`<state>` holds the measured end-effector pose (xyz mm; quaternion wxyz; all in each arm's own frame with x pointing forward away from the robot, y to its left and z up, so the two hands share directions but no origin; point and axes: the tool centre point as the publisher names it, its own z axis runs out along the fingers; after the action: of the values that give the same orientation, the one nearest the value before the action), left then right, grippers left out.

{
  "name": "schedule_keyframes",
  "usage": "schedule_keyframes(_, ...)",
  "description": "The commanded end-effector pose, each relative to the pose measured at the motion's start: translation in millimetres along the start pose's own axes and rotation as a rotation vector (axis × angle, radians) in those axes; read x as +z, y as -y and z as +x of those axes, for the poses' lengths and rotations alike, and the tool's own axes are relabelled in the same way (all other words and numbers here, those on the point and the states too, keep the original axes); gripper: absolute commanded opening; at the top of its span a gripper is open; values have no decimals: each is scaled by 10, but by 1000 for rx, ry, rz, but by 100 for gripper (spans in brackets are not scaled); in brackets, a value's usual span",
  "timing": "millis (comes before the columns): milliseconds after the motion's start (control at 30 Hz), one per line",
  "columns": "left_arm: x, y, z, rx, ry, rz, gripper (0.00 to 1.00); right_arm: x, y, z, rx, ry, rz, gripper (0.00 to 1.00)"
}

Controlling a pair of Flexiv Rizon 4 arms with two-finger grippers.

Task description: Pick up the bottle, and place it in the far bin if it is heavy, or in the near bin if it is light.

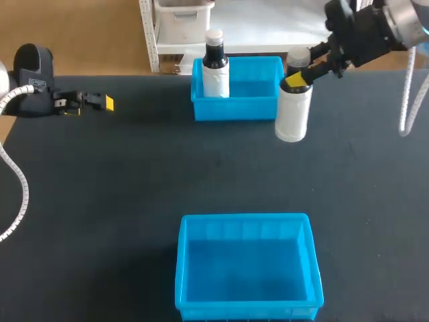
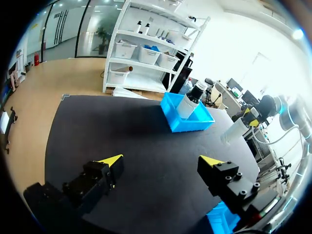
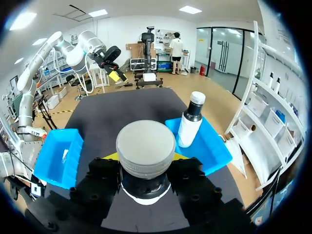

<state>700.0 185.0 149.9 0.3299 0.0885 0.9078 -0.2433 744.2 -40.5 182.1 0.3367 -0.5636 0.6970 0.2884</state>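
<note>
The near bin (image 1: pixel 244 218), a bright blue tray, sits at the near edge of the black table (image 1: pixel 120 188), about in the middle, and nothing lies inside it. A wide stretch of table separates it from the things farther back.

The left gripper (image 1: pixel 100 102) hangs over the far left part of the table, well apart from both bins. In the left wrist view its two yellow-tipped fingers (image 2: pixel 111 160) stand wide apart and hold nothing.

On the far right side, the right gripper (image 1: pixel 295 79) comes in from the right corner and is closed around the neck of the white bottle (image 1: pixel 293 114), just under its grey cap. The right wrist view looks down on this cap, with a yellow tip showing on each side of the neck. The bottle stands upright, just beside the right wall of the far bin (image 1: pixel 234 111) and outside it. I cannot tell if its base touches the table or is lifted a little.

The far bin is also blue and sits at the far edge. A second bottle (image 1: pixel 216 77), white with a black neck, stands upright in its left corner
</note>
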Motion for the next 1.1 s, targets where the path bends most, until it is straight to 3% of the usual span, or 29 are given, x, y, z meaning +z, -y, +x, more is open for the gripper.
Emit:
schedule_keyframes(33, 0, 0, 0, 0, 0, 0, 100, -182, 36, 56, 4, -4, 16, 0)
schedule_keyframes(500, 0, 0, 0, 0, 0, 0, 100, -594, 589, 153, -2, -15, 82, 0)
schedule_keyframes(800, 0, 0, 0, 0, 0, 0, 100, -601, 1002, -38, -44, -11, 103, 0)
schedule_keyframes(1100, 0, 0, 0, 0, 0, 0, 100, -378, 1327, -329, -104, -10, 73, 0)
